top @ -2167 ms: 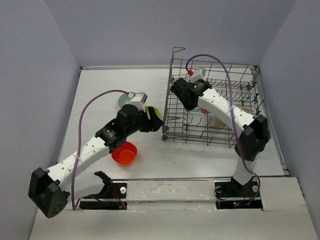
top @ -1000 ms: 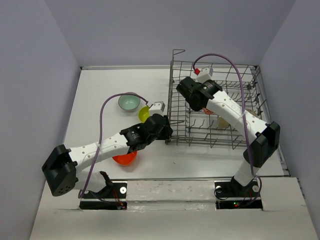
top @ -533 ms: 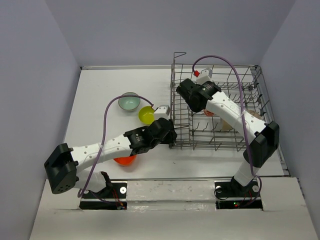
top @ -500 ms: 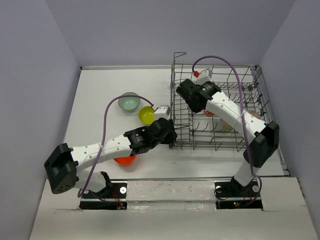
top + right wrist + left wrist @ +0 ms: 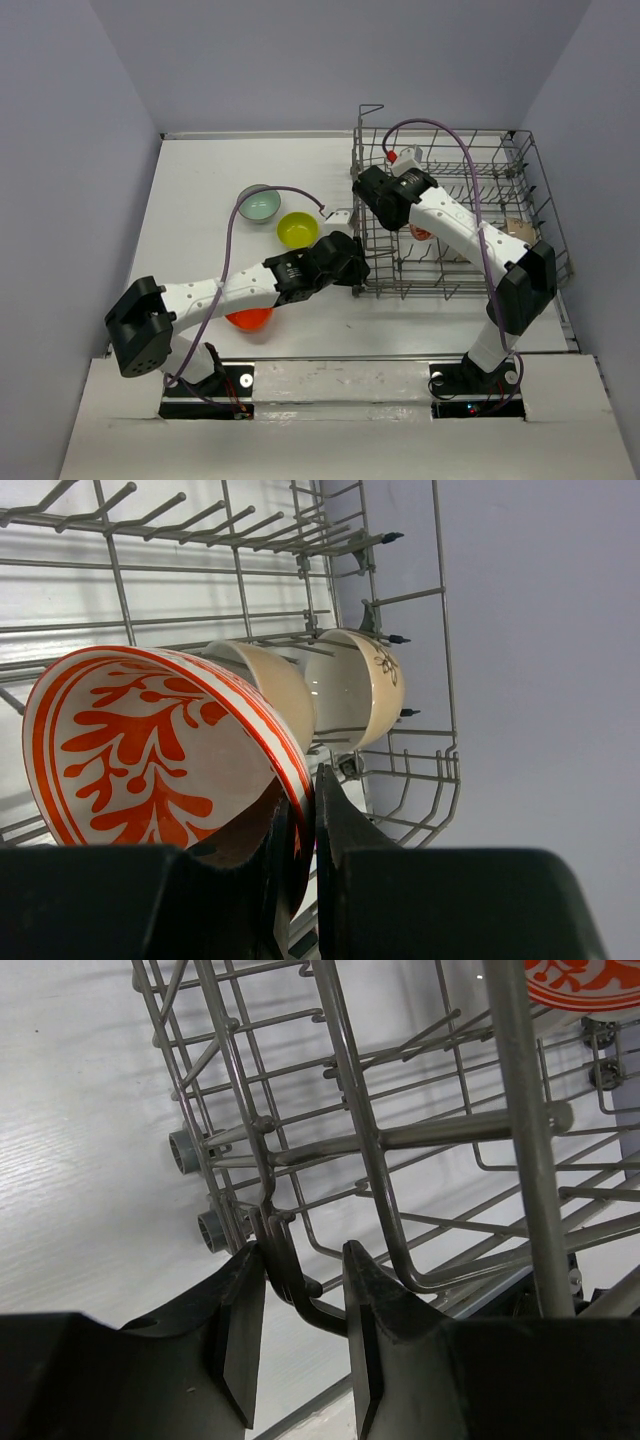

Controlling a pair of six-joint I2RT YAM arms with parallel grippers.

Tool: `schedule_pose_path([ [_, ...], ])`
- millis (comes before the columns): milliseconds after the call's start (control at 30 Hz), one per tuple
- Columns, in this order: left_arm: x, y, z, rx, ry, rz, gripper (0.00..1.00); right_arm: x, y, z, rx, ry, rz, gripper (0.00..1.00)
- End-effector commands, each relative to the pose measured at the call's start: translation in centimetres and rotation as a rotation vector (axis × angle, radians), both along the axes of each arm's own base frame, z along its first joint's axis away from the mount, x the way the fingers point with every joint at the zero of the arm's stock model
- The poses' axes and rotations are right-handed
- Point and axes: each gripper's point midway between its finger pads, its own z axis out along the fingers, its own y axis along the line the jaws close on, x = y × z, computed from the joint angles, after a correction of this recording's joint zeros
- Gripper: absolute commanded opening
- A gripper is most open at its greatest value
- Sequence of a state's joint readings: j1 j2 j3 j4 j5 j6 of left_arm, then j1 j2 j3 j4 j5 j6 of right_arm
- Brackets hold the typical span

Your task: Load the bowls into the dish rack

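The white bowl with red pattern (image 5: 150,745) is inside the dish rack (image 5: 430,287), in its left-middle part in the top view; the right gripper (image 5: 300,810) holds it by the rim, its fingers closed on the bowl's wall, one inside and one outside. The bowl is tilted on its edge; I judge this is so that it can slide down between the upright tines (image 5: 150,505) and stand like the two cream bowls (image 5: 365,685), which stand on edge just beside it, toward the corner of the rack.

The left gripper (image 5: 298,1335) is at the lower left corner of the rack; its fingers stand at a narrow gap with one bent wire (image 5: 300,1295) of the rack between them; the wire touches one finger and a slit shows on the other side, so it does not look pinched; probably it is there to shift the rack to the right.

Three bowls wait on the table (image 5: 200,170), left of the rack: the pale teal bowl (image 5: 259,204), the lime-yellow bowl (image 5: 297,230) just beside it, and the orange-red bowl (image 5: 248,319) lower in the frame, partly under the left arm.

The tall grid sides leave entry only from above; the tines stand close, so a rim may catch; the purple cable (image 5: 470,190) loops over the rack; the rack's right side is near the right wall (image 5: 600,200); the table to the left has more open room.
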State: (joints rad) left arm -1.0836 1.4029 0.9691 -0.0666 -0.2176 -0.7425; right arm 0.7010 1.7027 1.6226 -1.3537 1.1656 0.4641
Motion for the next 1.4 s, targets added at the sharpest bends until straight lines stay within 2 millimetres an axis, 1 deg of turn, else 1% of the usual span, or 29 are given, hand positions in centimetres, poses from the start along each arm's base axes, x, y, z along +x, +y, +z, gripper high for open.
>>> schedule_pose_path([
  [0, -1.5, -5.1, 7.3, -0.242, -0.112, -0.168, 0.24, -0.2, -0.6, 1.3, -0.024, -0.049, -0.004, 0.08],
  [33, -1.6, -4.9, 7.3, -0.243, -0.112, -0.166, 0.26, -0.2, -0.6, 1.3, -0.026, -0.047, -0.003, 0.08],
  [67, -1.7, -4.6, 7.4, -0.247, -0.115, -0.163, 0.32, -0.2, -0.7, 1.2, -0.030, -0.044, -0.004, 0.08],
  [133, -1.8, -4.2, 7.6, -0.253, -0.120, -0.158, 0.36, -0.3, -0.7, 1.0, -0.035, -0.039, -0.006, 0.09],
  [200, -1.9, -3.6, 8.0, -0.260, -0.130, -0.147, 0.45, -0.3, -0.7, 0.9, -0.038, -0.035, -0.007, 0.09],
  [267, -2.0, -2.9, 8.5, -0.266, -0.140, -0.140, 0.48, -0.4, -0.8, 0.9, -0.039, -0.036, -0.009, 0.09],
  [300, -2.0, -2.7, 8.7, -0.268, -0.143, -0.135, 0.53, -0.4, -0.8, 1.0, -0.039, -0.040, -0.010, 0.09],
  [333, -2.0, -2.5, 8.7, -0.266, -0.145, -0.133, 0.55, -0.4, -0.8, 1.1, -0.040, -0.041, -0.011, 0.09],
  [367, -2.1, -2.2, 9.2, -0.275, -0.153, -0.131, 0.57, -0.3, -0.8, 1.1, -0.039, -0.045, -0.012, 0.09],
  [400, -2.1, -2.0, 9.2, -0.272, -0.155, -0.129, 0.58, -0.4, -0.8, 1.2, -0.039, -0.045, -0.012, 0.09],
  [467, -2.2, -1.6, 9.7, -0.281, -0.164, -0.126, 0.61, -0.3, -0.7, 1.0, -0.045, -0.040, -0.012, 0.09],
  [600, -2.3, -1.1, 10.0, -0.277, -0.174, -0.127, 0.65, -0.2, -0.8, 0.7, -0.060, -0.032, -0.010, 0.09],
  [733, -2.5, -0.6, 10.8, -0.288, -0.188, -0.127, 0.65, -0.2, -0.9, 0.6, -0.073, -0.031, -0.009, 0.10],
  [800, -2.5, -0.3, 11.5, -0.298, -0.201, -0.121, 0.65, -0.2, -1.2, 0.4, -0.080, -0.026, -0.016, 0.10],
  [1000, -2.7, 0.9, 13.0, -0.310, -0.230, -0.109, 0.66, -0.2, -1.4, 0.2, -0.101, -0.025, -0.014, 0.11],
  [1033, -2.7, 1.1, 13.2, -0.312, -0.234, -0.108, 0.66, -0.2, -1.7, 0.2, -0.100, -0.024, -0.023, 0.11],
  [1067, -2.8, 1.3, 13.7, -0.321, -0.242, -0.107, 0.65, -0.2, -1.7, 0.2, -0.105, -0.021, -0.021, 0.11],
  [1133, -2.8, 1.8, 14.0, -0.321, -0.250, -0.097, 0.66, -0.2, -1.7, 0.0, -0.108, -0.017, -0.021, 0.11],
  [1167, -2.9, 2.1, 14.6, -0.331, -0.261, -0.095, 0.66, -0.2, -1.7, -0.1, -0.112, -0.012, -0.019, 0.11],
  [1333, -3.0, 3.1, 15.5, -0.339, -0.276, -0.082, 0.66, -0.1, -1.7, -0.6, -0.133, 0.005, -0.017, 0.12],
  [1367, -3.1, 3.5, 15.9, -0.349, -0.283, -0.078, 0.66, -0.1, -1.7, -0.7, -0.131, 0.005, -0.017, 0.12],
])
